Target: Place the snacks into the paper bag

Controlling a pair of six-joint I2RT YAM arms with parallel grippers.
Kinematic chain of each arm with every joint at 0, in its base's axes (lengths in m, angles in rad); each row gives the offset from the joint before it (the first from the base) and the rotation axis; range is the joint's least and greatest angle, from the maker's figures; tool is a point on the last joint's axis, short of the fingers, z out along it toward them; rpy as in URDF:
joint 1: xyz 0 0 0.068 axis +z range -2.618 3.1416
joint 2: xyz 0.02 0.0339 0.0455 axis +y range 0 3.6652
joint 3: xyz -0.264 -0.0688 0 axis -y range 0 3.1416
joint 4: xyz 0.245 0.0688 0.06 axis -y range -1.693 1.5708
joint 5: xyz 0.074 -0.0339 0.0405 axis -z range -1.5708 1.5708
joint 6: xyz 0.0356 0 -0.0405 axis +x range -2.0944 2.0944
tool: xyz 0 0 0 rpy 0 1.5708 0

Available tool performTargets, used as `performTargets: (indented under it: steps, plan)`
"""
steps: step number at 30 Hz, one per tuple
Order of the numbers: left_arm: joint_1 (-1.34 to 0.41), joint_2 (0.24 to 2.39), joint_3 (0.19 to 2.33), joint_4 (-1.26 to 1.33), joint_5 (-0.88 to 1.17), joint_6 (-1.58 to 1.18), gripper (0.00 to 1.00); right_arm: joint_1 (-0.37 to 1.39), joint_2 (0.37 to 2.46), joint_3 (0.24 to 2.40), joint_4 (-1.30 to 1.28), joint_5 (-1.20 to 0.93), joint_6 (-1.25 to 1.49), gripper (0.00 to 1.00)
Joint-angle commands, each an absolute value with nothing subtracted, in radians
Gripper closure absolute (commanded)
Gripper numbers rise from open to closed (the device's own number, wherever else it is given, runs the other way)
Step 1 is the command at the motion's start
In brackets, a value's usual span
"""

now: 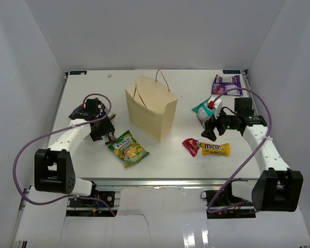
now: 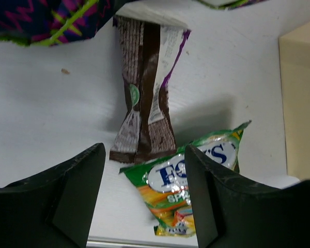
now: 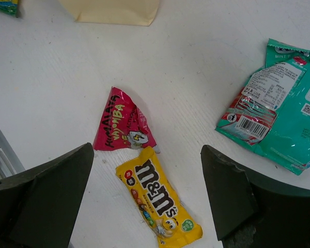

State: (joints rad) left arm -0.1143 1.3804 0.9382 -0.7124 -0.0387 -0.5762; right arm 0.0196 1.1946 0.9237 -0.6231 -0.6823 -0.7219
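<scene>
Tan bag (image 1: 151, 109) upright mid-table, mouth open, green-yellow packet (image 1: 127, 148) flat near its front left, brown bar (image 2: 144, 98) just beside that packet, dark blue packet (image 2: 46, 18) near the bar's far end, red-pink packet (image 3: 121, 124) touching yellow M&M's (image 3: 157, 199) right of the bag, teal packet (image 3: 279, 121) near them, purple-white packet (image 1: 227, 84) far right.

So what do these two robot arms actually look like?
Both are alike: the left arm and right arm have white tube-like links joined by chunky black joint housings. A purple cable loops loosely along each one. The left gripper and right gripper each end in two broad, matte black fingers with slanted inner faces.
</scene>
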Motion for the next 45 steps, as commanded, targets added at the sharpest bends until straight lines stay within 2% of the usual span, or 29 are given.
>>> performTargets:
  steps: [1, 7, 10, 16, 19, 23, 27, 32, 36, 40, 45]
  plan:
    - [-0.112, 1.434, 0.948, -0.595, -0.058, -0.562, 0.27, 0.015, 1.210, 0.948, -0.614, -0.703, -0.738, 0.10]
    - [-0.115, 1.555, 0.940, -0.519, -0.051, -0.531, 0.39, 0.014, 1.198, 0.933, -0.614, -0.696, -0.732, 0.10]
    - [-0.115, 1.578, 0.940, -0.511, -0.055, -0.520, 0.49, 0.014, 1.189, 0.925, -0.615, -0.692, -0.732, 0.10]
    - [-0.115, 1.427, 0.930, -0.514, -0.060, -0.518, 0.85, 0.012, 1.187, 0.922, -0.617, -0.684, -0.732, 0.10]
    - [-0.115, 1.290, 0.934, -0.535, -0.035, -0.531, 0.94, 0.012, 1.187, 0.923, -0.617, -0.683, -0.730, 0.10]
    - [-0.114, 1.161, 1.000, -0.572, -0.026, -0.561, 0.95, 0.012, 1.190, 0.927, -0.615, -0.689, -0.730, 0.10]
    - [-0.112, 1.152, 1.202, -0.600, -0.020, -0.586, 0.95, 0.012, 1.190, 0.933, -0.615, -0.693, -0.730, 0.10]
    - [-0.112, 1.258, 1.443, -0.580, -0.002, -0.647, 0.95, 0.011, 1.181, 0.927, -0.615, -0.693, -0.730, 0.10]
    - [-0.112, 1.438, 1.639, -0.526, 0.199, -0.716, 0.95, 0.011, 1.172, 0.910, -0.614, -0.696, -0.732, 0.10]
    - [-0.121, 1.535, 1.745, -0.474, 0.348, -0.759, 0.95, 0.012, 1.164, 0.899, -0.614, -0.699, -0.732, 0.10]
    - [-0.155, 1.603, 1.770, -0.422, 0.471, -0.761, 0.95, 0.012, 1.160, 0.885, -0.612, -0.698, -0.733, 0.10]
